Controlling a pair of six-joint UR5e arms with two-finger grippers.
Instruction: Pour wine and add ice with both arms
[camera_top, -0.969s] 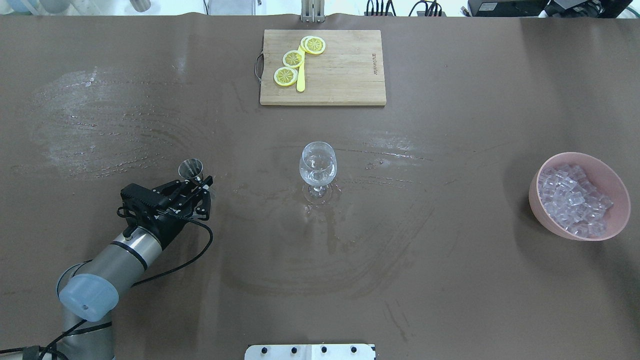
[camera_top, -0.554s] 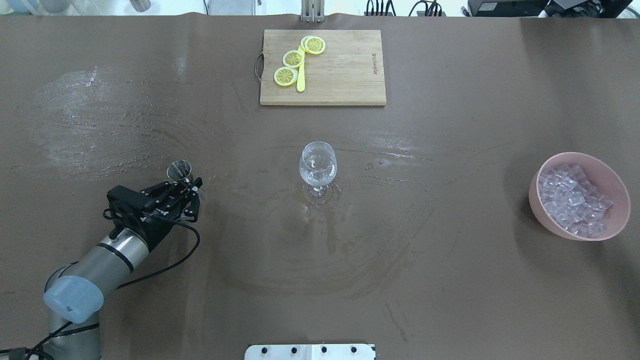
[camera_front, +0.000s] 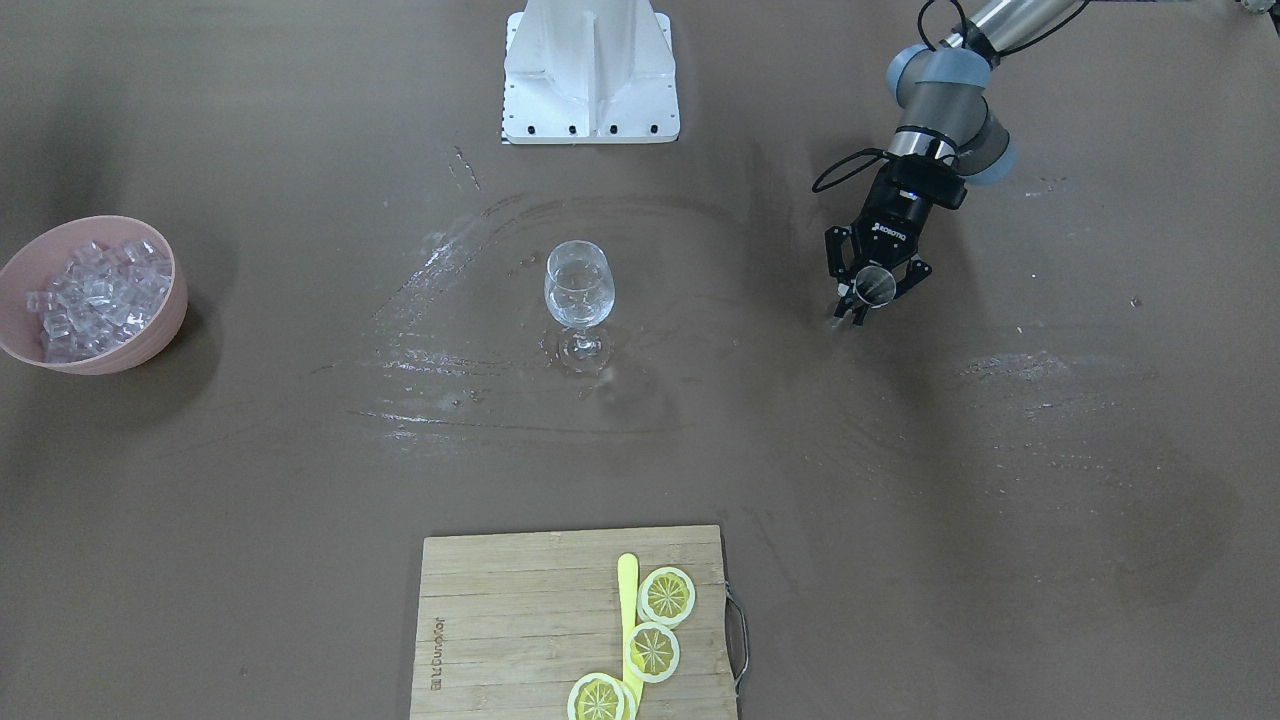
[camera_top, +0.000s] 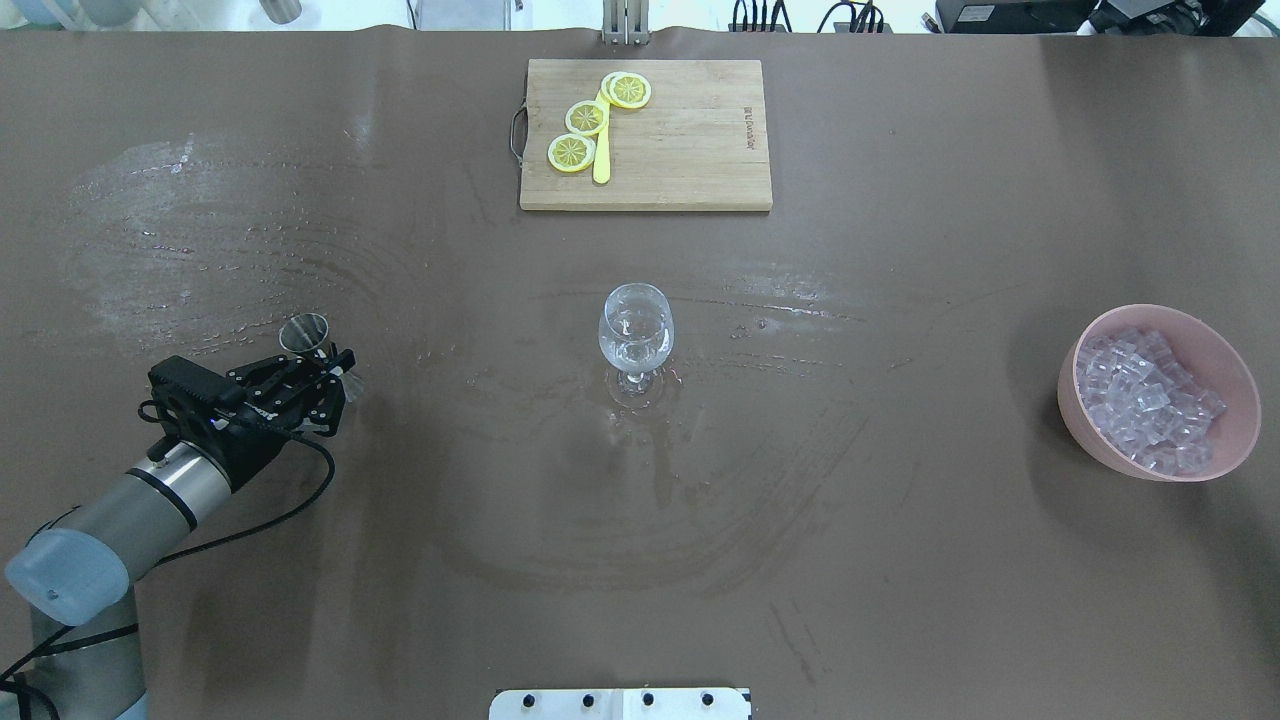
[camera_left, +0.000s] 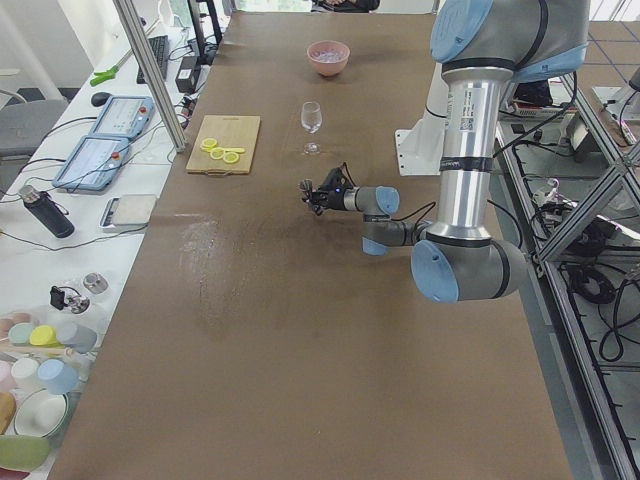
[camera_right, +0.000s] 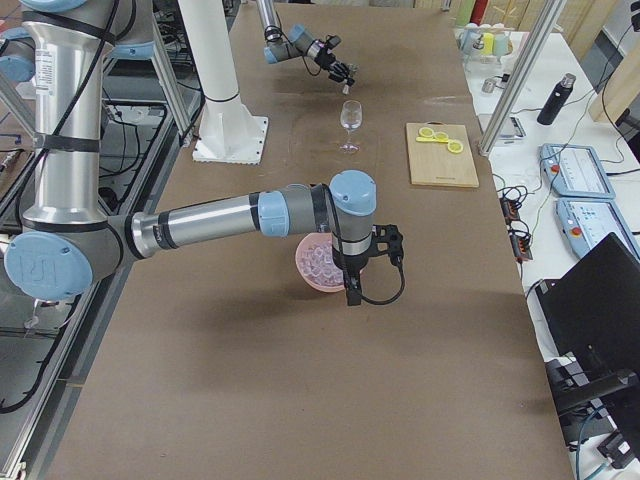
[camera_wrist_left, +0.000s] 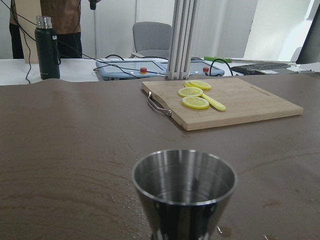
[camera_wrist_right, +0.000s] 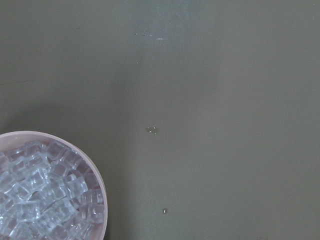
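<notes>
Your ice (camera_top: 1150, 400) sits heaped in the pink bowl (camera_top: 1078, 432) at the robot's right end of the surface (camera_top: 640, 560), well apart from the wine glass (camera_top: 636, 335), which stands upright at the middle with some clear liquid in it. No cube shows in the glass, so you can take the pour as done and the ice step as not yet begun.

Out on the robot's left, the left gripper (camera_top: 332, 372) is clamped on a steel jigger (camera_top: 305, 332), upright and low; whether it touches the surface is unclear. The step in hand looks like parking that jigger.

The right gripper (camera_right: 351, 290) hangs just beside the bowl; you cannot tell how its jaws stand. Next, bring it over the heap and pinch one cube without nudging the bowl.
</notes>
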